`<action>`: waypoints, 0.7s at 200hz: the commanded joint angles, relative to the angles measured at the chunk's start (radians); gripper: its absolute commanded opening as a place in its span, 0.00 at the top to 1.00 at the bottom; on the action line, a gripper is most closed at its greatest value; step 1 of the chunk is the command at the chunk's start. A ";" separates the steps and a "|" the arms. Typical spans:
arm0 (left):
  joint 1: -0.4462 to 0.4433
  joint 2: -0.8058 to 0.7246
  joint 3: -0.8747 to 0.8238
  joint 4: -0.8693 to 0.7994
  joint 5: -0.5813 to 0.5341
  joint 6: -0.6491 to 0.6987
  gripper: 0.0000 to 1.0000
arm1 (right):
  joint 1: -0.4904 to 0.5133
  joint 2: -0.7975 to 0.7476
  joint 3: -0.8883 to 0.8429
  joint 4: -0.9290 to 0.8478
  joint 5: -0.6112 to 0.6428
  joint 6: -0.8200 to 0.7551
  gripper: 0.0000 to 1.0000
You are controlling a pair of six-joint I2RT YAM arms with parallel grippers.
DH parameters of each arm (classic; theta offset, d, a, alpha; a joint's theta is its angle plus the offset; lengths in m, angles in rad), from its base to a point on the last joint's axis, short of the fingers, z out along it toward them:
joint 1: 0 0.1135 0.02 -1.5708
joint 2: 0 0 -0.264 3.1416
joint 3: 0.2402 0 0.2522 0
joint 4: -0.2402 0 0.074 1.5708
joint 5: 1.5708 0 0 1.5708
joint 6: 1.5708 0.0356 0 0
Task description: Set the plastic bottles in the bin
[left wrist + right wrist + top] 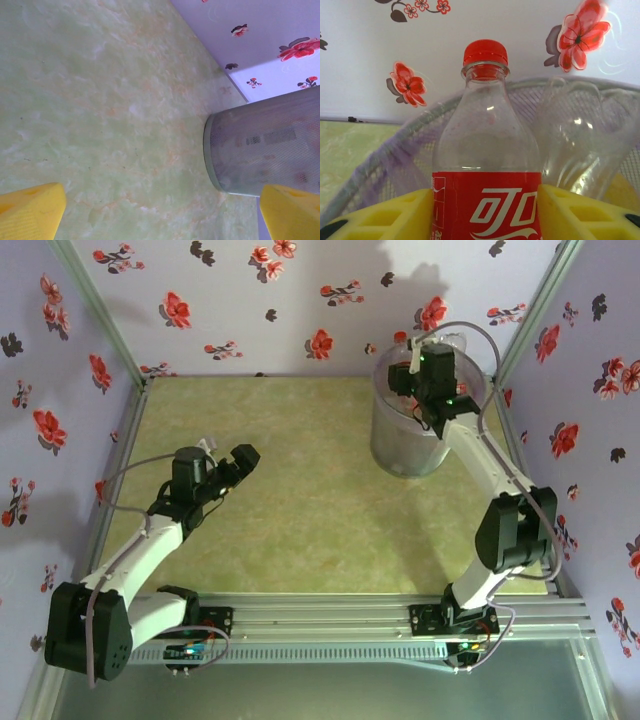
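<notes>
red-capped cola bottle (pixel 485 125) is being pinched by the right gripper (pixel 485 202) over the bin (pixel 385 155); left gripper (pixel 162 205) jaws are being held spread.

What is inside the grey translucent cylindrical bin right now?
A clear plastic bottle with red cap and label, held by the right gripper, and a crushed clear bottle beside it, both before the far rim of the bin. Its bottom is covered by them.
</notes>
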 commanded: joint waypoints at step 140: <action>0.010 -0.002 0.003 0.000 -0.012 0.035 0.00 | -0.056 -0.146 0.214 -0.292 0.171 0.080 0.21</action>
